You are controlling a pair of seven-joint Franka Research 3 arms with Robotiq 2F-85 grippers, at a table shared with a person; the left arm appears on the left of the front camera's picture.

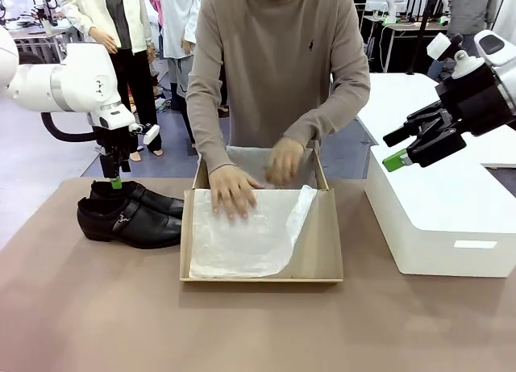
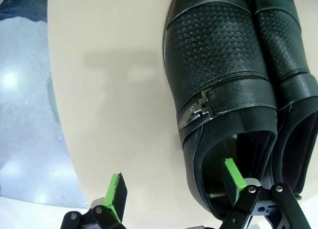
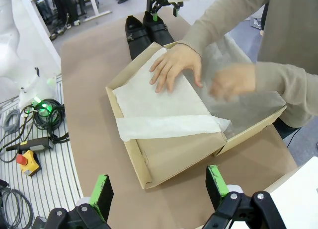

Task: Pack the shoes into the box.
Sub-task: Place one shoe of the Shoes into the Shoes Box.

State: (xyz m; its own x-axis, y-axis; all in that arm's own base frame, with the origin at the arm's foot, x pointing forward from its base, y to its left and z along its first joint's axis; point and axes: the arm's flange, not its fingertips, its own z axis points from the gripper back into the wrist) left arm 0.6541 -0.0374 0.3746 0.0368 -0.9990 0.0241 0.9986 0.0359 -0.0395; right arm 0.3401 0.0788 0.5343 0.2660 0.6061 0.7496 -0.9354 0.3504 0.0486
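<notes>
Left pincer (image 1: 115, 181) wide, one pad inside one shoe's heel opening. Shoes (image 1: 133, 215) at worktop left edge. Box (image 1: 322, 251) mid-worktop, far side, with person's hands (image 1: 234, 190) on tissue (image 1: 242, 239) inside. Right pincer (image 1: 393, 148) wide, raised at right. Step, likely: first grasp. Next: close on heel wall, lift once hands clear.

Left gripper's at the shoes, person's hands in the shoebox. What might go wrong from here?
1. The person's hands press the tissue paper inside the shoebox; a shoe brought over now could hit them.
2. The left gripper, open, has one finger inside a shoe, one outside; glossy leather may slip.
3. The other shoe lies against it and may get dragged.
</notes>
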